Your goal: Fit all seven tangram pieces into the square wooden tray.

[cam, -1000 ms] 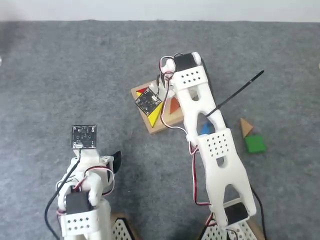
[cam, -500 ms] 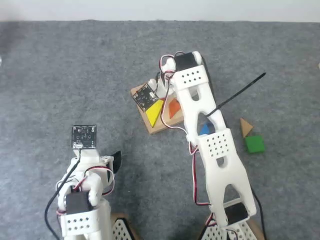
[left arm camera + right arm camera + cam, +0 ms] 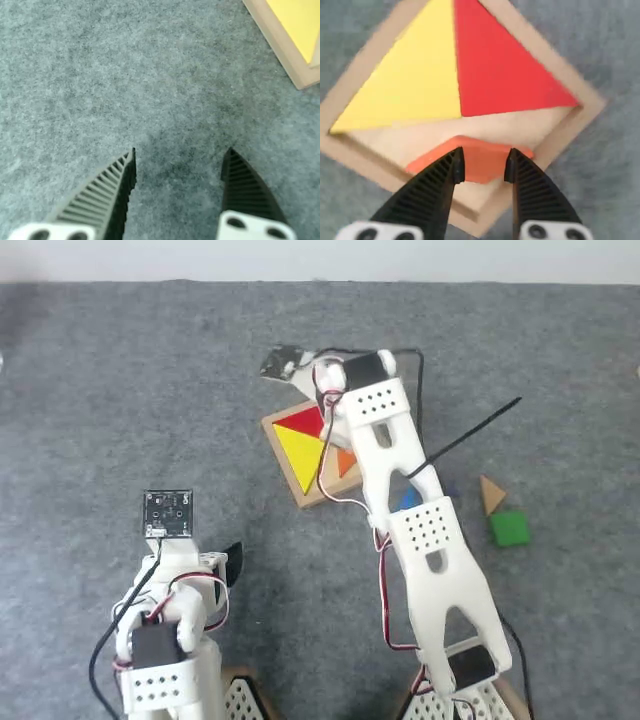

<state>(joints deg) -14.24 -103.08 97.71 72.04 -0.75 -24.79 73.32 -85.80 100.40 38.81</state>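
Observation:
The square wooden tray (image 3: 284, 476) lies mid-table. In it are a yellow triangle (image 3: 298, 452), a red triangle (image 3: 311, 422) and an orange piece (image 3: 347, 462). My right gripper (image 3: 484, 167) hovers open above the tray (image 3: 580, 122); the orange piece (image 3: 479, 156) lies flat in the tray's corner between its tips, next to the yellow triangle (image 3: 405, 95) and the red triangle (image 3: 500, 75). A blue piece (image 3: 409, 500) peeks out beside the right arm (image 3: 385, 420). A green square (image 3: 510, 529) and a tan triangle (image 3: 491, 493) lie to the right. My left gripper (image 3: 180, 156) is open over bare carpet.
The left arm (image 3: 170, 610) stands at the near left, a tray corner (image 3: 285, 50) ahead of it. A thin black cable (image 3: 480, 425) crosses right of the tray. Grey carpet covers the table, with free room at far left.
The right gripper has lifted and tipped back toward the far side, uncovering the red and yellow triangles. The orange piece stays in the tray. The left arm has not moved.

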